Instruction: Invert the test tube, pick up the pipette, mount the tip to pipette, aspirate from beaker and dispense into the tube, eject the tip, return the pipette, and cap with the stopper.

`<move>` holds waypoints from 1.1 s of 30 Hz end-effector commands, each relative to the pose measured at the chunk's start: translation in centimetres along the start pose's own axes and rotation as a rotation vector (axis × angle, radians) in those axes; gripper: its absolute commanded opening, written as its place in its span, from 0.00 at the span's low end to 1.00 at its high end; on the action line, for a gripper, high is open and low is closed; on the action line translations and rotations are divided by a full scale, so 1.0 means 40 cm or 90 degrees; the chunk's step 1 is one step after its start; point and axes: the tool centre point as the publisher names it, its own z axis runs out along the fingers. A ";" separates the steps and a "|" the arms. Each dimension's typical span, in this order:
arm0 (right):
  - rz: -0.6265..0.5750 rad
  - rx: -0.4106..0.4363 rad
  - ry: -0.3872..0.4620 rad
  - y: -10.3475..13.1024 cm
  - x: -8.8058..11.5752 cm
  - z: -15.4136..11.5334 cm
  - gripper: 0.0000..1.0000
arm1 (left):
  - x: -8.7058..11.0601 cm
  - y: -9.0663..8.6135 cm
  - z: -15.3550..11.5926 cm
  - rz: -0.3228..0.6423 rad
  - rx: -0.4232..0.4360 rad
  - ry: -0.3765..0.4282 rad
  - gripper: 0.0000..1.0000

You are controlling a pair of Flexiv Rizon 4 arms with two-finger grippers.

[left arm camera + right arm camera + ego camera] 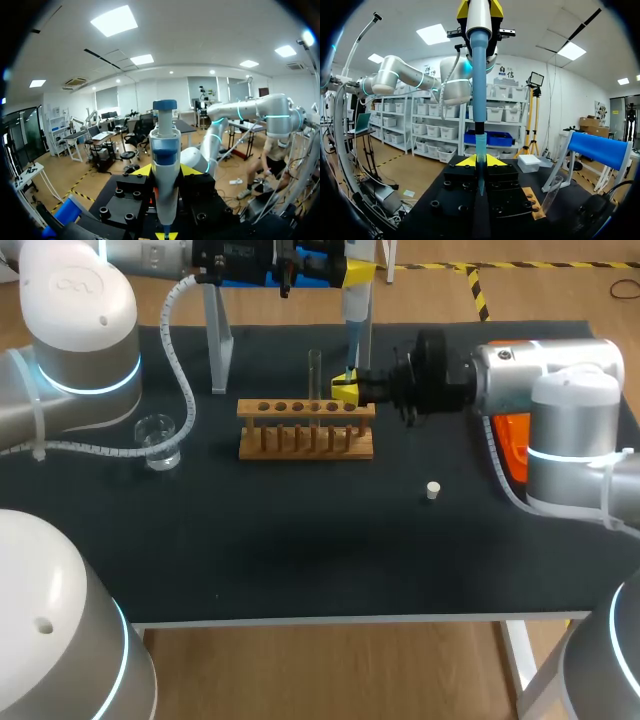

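The table [300, 560] has a black top. A wooden rack [306, 430] stands in its middle, a glass beaker [157, 438] at the left and a small white stopper [432, 490] nearer, to the right. At the far right lies an orange thing [512, 445], perhaps a box.

Laboratory bench, black table [300, 550], wooden test tube rack [306, 430] under the right gripper [345, 392], glass test tube [314, 375] upright in it, pipette [355, 305] in the left gripper [165, 172], its blue tip [480, 147] pinched by the right, beaker [157, 437] and stopper [432, 490] well apart from both.

No legible text, label or number.
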 end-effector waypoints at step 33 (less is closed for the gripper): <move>0.000 0.007 0.000 0.006 -0.008 -0.007 0.00 | -0.001 0.004 -0.002 0.000 -0.001 0.002 0.00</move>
